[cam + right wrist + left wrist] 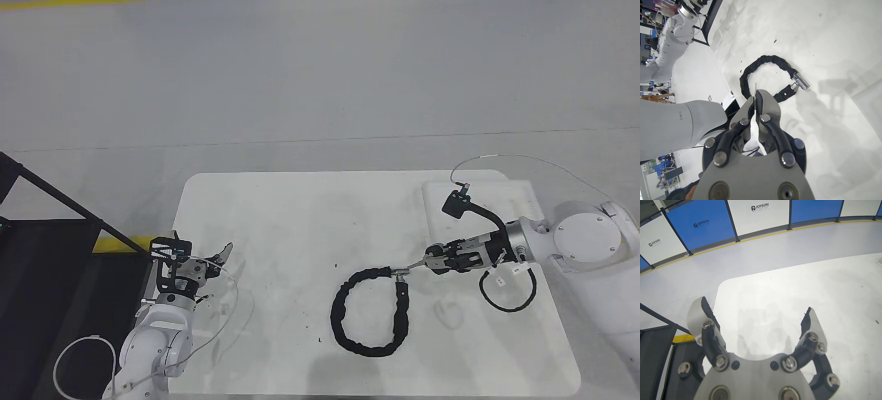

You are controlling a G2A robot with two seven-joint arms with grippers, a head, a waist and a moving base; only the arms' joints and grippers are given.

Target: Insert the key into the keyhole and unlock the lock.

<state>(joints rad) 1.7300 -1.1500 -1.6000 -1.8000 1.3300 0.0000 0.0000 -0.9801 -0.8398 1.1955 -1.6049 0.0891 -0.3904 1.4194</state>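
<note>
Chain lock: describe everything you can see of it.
The chain lock is a flexible loop in a wrinkled black fabric sleeve, lying flat on the white table. Its two ends meet at a shiny chrome cylinder, apparently locked. The key in the right gripper is near but not inserted.

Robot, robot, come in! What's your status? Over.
Left end effector open, empty. Right end effector shut on key. Key apart from chain lock, not inserted. Bare table between.

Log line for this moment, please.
right gripper: shut on key | key: apart from chain lock, not inserted | left gripper: open, empty
</note>
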